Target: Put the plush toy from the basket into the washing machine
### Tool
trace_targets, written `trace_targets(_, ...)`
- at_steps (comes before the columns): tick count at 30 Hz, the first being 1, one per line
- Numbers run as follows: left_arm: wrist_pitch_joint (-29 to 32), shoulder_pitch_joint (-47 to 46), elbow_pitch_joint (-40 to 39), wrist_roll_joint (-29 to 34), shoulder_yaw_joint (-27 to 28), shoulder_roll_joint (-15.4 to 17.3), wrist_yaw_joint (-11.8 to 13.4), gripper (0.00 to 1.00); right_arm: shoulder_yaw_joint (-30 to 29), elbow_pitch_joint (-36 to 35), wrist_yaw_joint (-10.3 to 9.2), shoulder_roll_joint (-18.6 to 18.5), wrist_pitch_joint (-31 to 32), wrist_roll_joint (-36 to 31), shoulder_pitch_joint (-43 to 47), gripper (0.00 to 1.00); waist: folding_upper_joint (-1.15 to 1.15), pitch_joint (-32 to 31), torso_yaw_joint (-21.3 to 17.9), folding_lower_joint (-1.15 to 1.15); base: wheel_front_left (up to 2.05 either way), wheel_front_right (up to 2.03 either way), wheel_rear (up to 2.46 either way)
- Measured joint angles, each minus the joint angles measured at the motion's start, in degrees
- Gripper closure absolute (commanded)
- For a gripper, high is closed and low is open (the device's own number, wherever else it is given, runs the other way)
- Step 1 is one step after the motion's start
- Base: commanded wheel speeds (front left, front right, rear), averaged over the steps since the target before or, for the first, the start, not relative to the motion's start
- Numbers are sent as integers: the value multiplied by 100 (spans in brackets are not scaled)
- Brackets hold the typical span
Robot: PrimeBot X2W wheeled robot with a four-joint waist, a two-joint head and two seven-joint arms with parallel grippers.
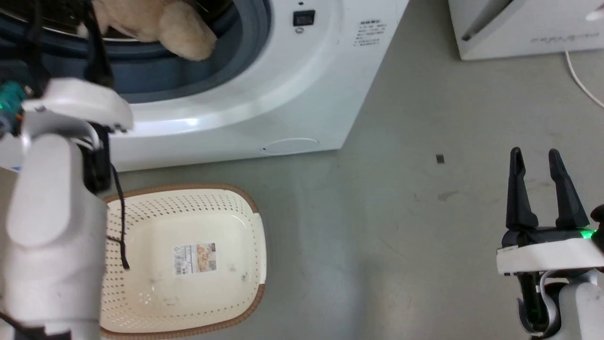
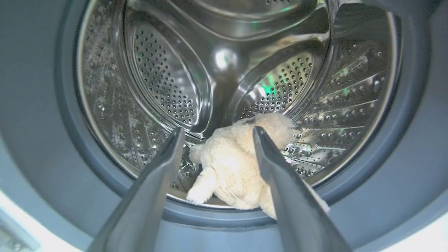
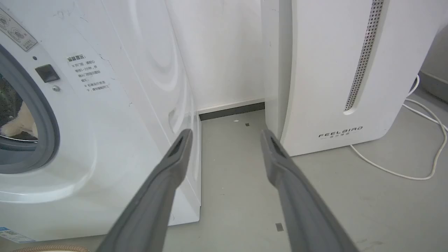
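Two grippers were shown, the student noted; what did each hold?

Nothing, the tutor replied. Left wrist panel: the left gripper (image 2: pixel 218 129) pointed into the washing machine (image 1: pixel 283 94), its fingers spread apart and bare. Head panel: the right gripper (image 1: pixel 534 153) hung over the floor (image 1: pixel 401 236), well apart from the machine, its fingers likewise parted and empty.

And where was the plush toy (image 2: pixel 234 171)?

Inside the porthole, beyond the left fingertips. It lay low on the steel drum (image 2: pixel 168 80), at the very front, and its near end reached the grey gasket (image 2: pixel 402 157). In the head panel one rounded limb showed over that gasket's lower curve. The basket (image 1: pixel 255 208) stood on the floor just before the machine, its bottom bare save for a paper label (image 1: pixel 196 259).

So how much of the task was left?

Little, by these panels. The toy was out of the basket, in the machine and released, so the transfer itself looked complete. It sat close to the lip, however, and a nudge deeper into the drum might yet have been wise. The door was not visible, and the task did not ask for closing it.
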Motion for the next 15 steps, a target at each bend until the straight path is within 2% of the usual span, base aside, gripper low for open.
trace_targets(15, 0, 2329, -1650, 594, 326, -836, -11, 0, 104, -286, -1, 0, 0, -403, 627, 0, 0, -1138, 478, 0, 0, 0, 0)
